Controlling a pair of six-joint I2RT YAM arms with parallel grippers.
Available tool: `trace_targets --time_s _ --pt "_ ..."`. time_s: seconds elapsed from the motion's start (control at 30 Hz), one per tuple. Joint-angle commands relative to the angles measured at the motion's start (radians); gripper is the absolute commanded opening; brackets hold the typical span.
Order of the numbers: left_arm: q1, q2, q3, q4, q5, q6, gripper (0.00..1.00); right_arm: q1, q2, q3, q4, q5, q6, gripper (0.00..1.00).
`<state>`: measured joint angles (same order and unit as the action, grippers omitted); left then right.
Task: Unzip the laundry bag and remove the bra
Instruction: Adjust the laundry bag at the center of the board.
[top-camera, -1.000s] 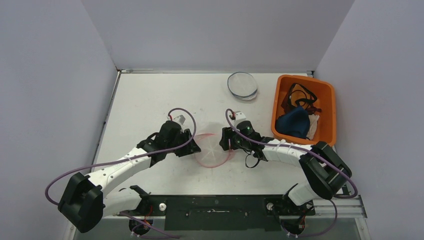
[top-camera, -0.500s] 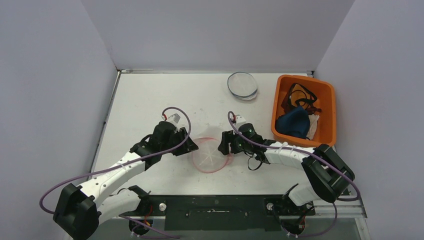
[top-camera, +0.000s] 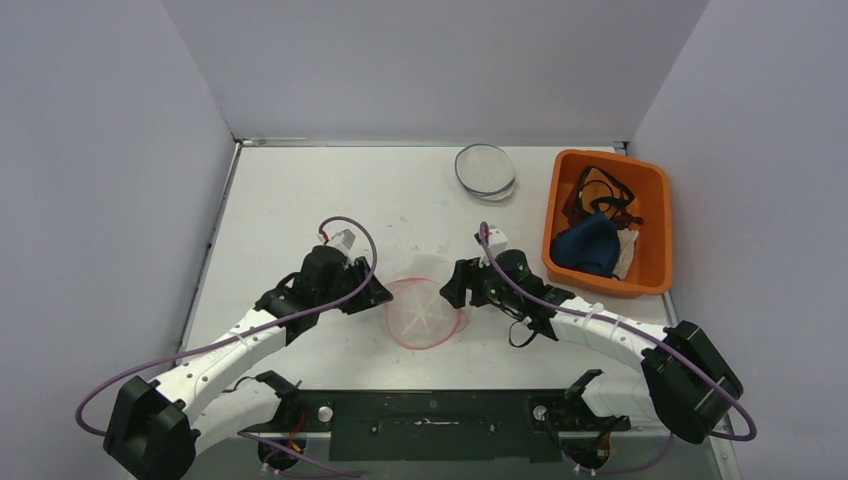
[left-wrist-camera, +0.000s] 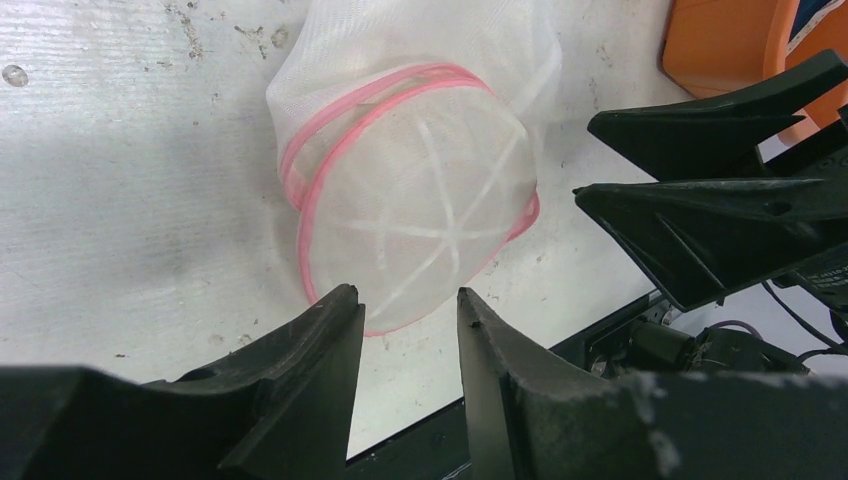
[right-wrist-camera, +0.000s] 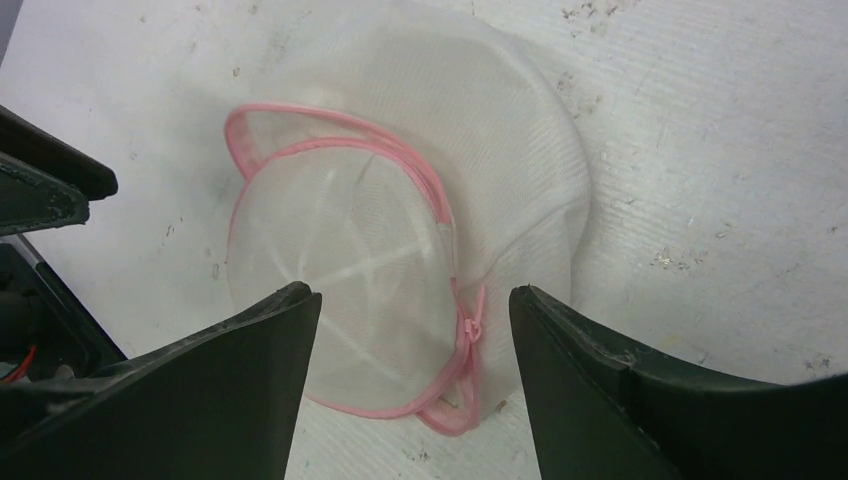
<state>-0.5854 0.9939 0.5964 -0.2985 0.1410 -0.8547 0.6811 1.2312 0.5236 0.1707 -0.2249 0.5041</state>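
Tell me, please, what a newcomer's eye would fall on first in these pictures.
The pink-rimmed mesh laundry bag lies in the middle of the table, flanked by the open left gripper and open right gripper. An orange bin holding dark garments stands at its far right.

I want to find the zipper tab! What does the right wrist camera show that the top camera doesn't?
Only the right wrist view shows the little pink zipper pull hanging on the pink rim, close up. Only the top view shows the orange bin with dark clothes inside, and a second round mesh bag at the back. Both show the pink-rimmed laundry bag lying on the white table.
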Motion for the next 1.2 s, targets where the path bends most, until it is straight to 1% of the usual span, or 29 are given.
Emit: trace_targets --time_s 0.0,0.3,0.43,0.53,0.67,0.83,1.03,1.17 --pt "0.006 -0.017 0.002 0.016 0.002 0.000 0.38 0.000 0.037 0.015 0.019 -0.053 0.004 0.70" --pt "0.007 -0.020 -0.018 0.032 0.011 -0.005 0.38 0.001 0.144 0.020 0.057 -0.104 0.006 0.66" --pt "0.007 -0.016 -0.020 0.034 0.016 -0.006 0.38 0.008 0.192 0.026 0.074 -0.123 0.006 0.62" --pt "0.007 -0.022 -0.022 0.034 0.015 -0.006 0.38 0.012 0.208 0.029 0.086 -0.132 0.013 0.51" --pt "0.009 -0.035 -0.018 0.027 0.013 -0.007 0.38 0.015 0.182 0.039 0.073 -0.123 0.016 0.28" --pt "0.012 -0.083 0.016 -0.028 -0.015 -0.003 0.38 0.018 0.098 0.076 0.019 -0.110 0.020 0.06" --pt "0.032 -0.176 0.099 -0.133 -0.098 0.010 0.37 0.029 0.018 0.165 -0.067 -0.091 0.025 0.05" --pt "0.040 -0.244 0.147 -0.186 -0.167 0.018 0.38 0.045 0.011 0.242 -0.070 -0.123 0.055 0.05"
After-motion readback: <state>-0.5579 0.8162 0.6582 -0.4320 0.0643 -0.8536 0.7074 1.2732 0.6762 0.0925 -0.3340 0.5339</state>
